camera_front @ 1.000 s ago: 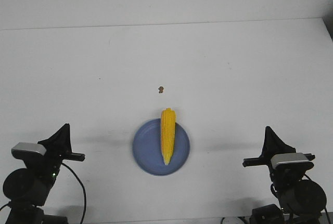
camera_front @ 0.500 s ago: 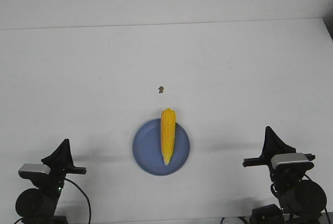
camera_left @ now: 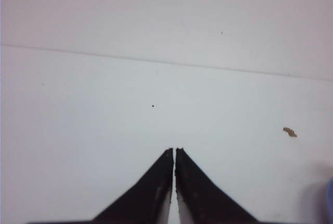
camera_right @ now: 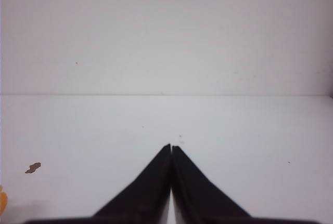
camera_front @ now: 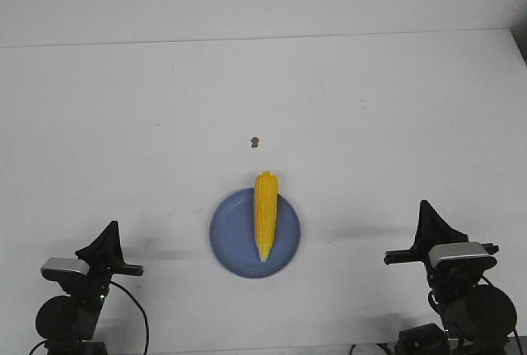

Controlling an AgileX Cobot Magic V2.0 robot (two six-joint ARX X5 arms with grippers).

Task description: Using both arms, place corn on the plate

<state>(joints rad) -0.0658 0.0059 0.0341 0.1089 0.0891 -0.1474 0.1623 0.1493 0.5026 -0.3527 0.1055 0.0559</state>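
The yellow corn [camera_front: 264, 215] lies lengthwise on the periwinkle-blue plate [camera_front: 230, 244] near the table's front middle, its thick end over the far rim. My left gripper [camera_front: 109, 231] is shut and empty at the front left, well apart from the plate; it also shows shut in the left wrist view [camera_left: 174, 150]. My right gripper [camera_front: 424, 207] is shut and empty at the front right, and shows shut in the right wrist view [camera_right: 171, 146]. A sliver of the plate [camera_left: 330, 198] and of the corn [camera_right: 2, 203] show at the wrist views' edges.
A small brown crumb [camera_front: 254, 142] lies on the white table [camera_front: 370, 124] beyond the plate; it also shows in the left wrist view [camera_left: 290, 131] and the right wrist view [camera_right: 33, 168]. The table's far edge meets a white wall.
My left arm has sunk lower in view. The right arm, corn and plate have not moved.
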